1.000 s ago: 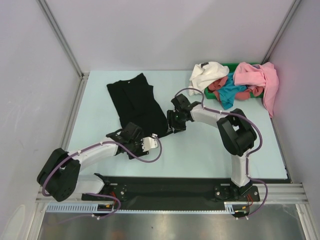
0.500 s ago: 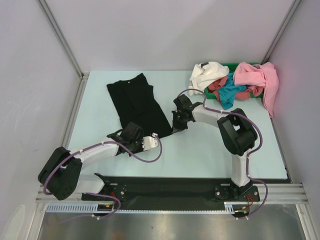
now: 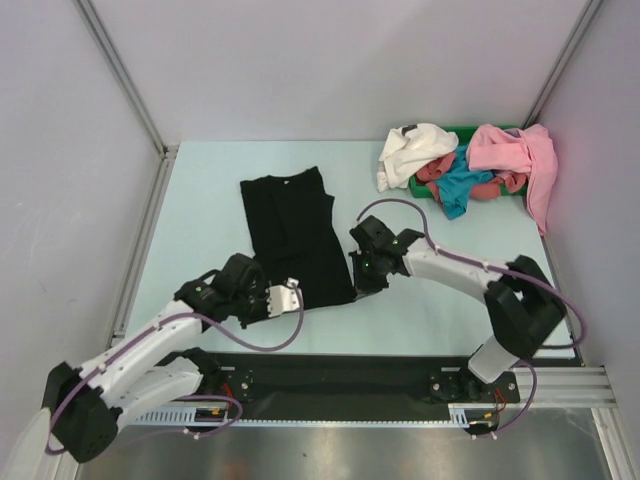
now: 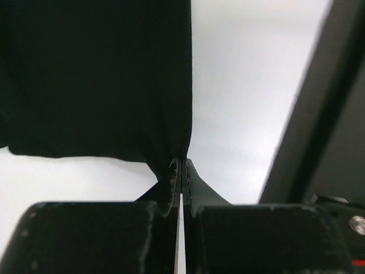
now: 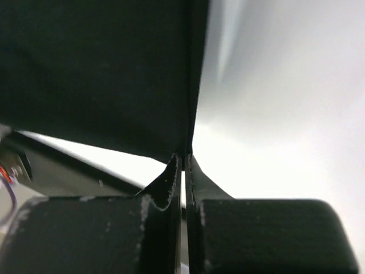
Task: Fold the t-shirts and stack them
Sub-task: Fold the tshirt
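Black cloth lies stretched long and narrow on the pale bench (image 3: 450, 310). This is the black t-shirt (image 3: 295, 235), its collar pointing to the far edge and its hem close to the near edge, a little left of the bench's middle. Each of the shirt's two near corners is pinched by an arm. The left claw (image 3: 275, 297) is clamped on the corner nearer the left edge, and the right claw (image 3: 360, 284) is clamped on the corner nearer the right edge. Both wrist views confirm the hold, showing the fingers of the left claw (image 4: 181, 171) and the right claw (image 5: 182, 165) pressed together with a thin tuck of dark fabric drawn into a peak between them.

The shirt looks light, limp and thin. It will likely sag and crease wherever it is unsupported, so the hem corners seem the sound place to hold it, with the span between the grips kept taut as the near end is carried toward the collar.

Waiting at the far right corner are the white t-shirt (image 3: 415, 148), the pink t-shirt (image 3: 510, 155), the teal t-shirt (image 3: 458, 187) and the red t-shirt (image 3: 437, 170), heaped over a green bin (image 3: 470, 129) well apart from the arms.
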`<state>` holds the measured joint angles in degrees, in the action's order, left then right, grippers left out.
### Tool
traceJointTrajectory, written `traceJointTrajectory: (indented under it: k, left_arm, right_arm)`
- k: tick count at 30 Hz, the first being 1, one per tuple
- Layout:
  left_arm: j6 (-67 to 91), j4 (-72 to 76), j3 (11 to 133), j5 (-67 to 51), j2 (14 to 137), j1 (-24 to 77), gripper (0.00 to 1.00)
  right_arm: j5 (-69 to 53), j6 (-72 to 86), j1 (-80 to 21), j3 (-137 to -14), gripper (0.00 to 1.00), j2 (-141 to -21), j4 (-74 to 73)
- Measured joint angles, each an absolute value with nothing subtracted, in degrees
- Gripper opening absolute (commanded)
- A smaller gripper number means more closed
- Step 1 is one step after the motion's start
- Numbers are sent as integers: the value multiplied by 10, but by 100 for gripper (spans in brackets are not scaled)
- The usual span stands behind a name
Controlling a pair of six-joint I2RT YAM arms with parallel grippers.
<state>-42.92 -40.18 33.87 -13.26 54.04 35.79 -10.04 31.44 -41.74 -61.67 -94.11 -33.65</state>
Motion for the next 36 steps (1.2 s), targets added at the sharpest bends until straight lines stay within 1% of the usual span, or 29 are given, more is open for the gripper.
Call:
traceJointTrajectory:
  k: [5,9,14,16,19,22,24,27,30,36]
  left_arm:
    - [-453,-503,348,-168,457,359,0]
    - [-474,-586,402,-203,416,360,0]
    - [-482,-676,485,-246,390,360,0]
    - [-480,-697,504,-255,386,360,0]
    - [-472,-703,512,-254,390,360,0]
    - [-466,-688,518,-245,417,354,0]
    - [-467,-665,530,-243,458,331,0]
    - [-474,-617,559,-253,541,249,0]
    - [-477,-556,599,-258,644,182,0]
    - [-472,-483,675,-232,815,146,0]
  right_arm:
    - [-71,358,-488,-590,0,-827,-399]
    - [-48,418,-561,-589,0,-757,-455]
    - [-38,498,-672,-612,0,-734,-530]
    - [-39,514,-686,-635,0,-734,-553]
    - [-40,506,-652,-677,0,-738,-579]
    - [-36,466,-570,-727,0,-759,-584]
    - [-37,434,-517,-748,0,-782,-570]
    - [-48,386,-439,-775,0,-836,-545]
    - [-56,350,-390,-813,0,-904,-513]
    - [-65,310,-323,-932,0,-1047,-452]
